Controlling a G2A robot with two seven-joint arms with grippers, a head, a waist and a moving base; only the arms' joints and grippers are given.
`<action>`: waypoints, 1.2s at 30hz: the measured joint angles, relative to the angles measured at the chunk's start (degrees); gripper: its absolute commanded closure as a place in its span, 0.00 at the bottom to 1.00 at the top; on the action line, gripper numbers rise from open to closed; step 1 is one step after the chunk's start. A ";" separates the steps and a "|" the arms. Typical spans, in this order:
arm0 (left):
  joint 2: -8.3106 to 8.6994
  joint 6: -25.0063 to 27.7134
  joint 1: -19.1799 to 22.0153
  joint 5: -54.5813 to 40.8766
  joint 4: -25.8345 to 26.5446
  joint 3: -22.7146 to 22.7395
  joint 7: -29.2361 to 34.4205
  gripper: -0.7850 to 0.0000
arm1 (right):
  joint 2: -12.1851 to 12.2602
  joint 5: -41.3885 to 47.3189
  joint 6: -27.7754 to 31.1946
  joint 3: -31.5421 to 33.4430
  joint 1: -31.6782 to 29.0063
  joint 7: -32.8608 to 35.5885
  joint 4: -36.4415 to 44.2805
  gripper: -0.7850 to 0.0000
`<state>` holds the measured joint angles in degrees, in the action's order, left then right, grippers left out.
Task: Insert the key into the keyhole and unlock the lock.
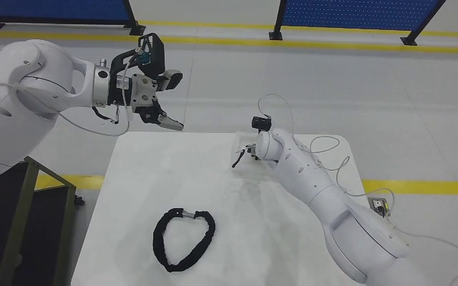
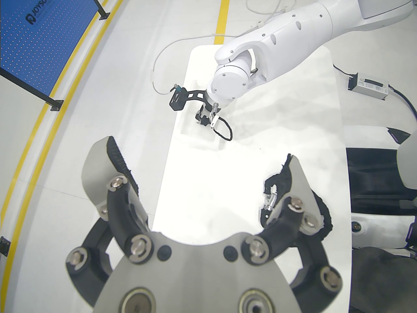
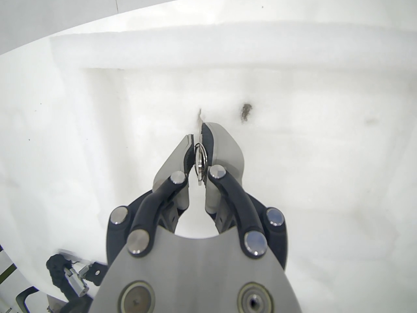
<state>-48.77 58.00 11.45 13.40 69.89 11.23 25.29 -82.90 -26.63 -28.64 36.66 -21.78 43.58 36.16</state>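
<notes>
We see a black lock (image 1: 157, 243) and a silver key (image 3: 199, 161); the table (image 1: 143, 171) is white. The panels (image 2: 39, 34) are blue with fine dots, the floor stripes (image 2: 224, 1) yellow.

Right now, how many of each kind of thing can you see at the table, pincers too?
black chain lock: 1
key, pinched in the right pincer: 1
white foam tray: 1
pincers, counting the open left pincer: 2
Total: 5
</notes>
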 measured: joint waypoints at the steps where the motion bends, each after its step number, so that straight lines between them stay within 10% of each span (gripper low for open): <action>1: 0.00 0.00 0.00 0.00 0.00 0.00 0.00 0.00 | 0.10 -0.32 -0.15 0.15 0.05 0.43 0.34 1.00; 36: 0.00 0.00 0.00 0.00 0.00 0.00 0.00 0.00 | 4.10 -13.12 -3.26 6.16 -4.38 8.37 12.11 1.00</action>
<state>-48.77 58.00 11.45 13.40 69.89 11.23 25.29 -78.80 -39.75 -31.90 42.82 -26.16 51.95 48.27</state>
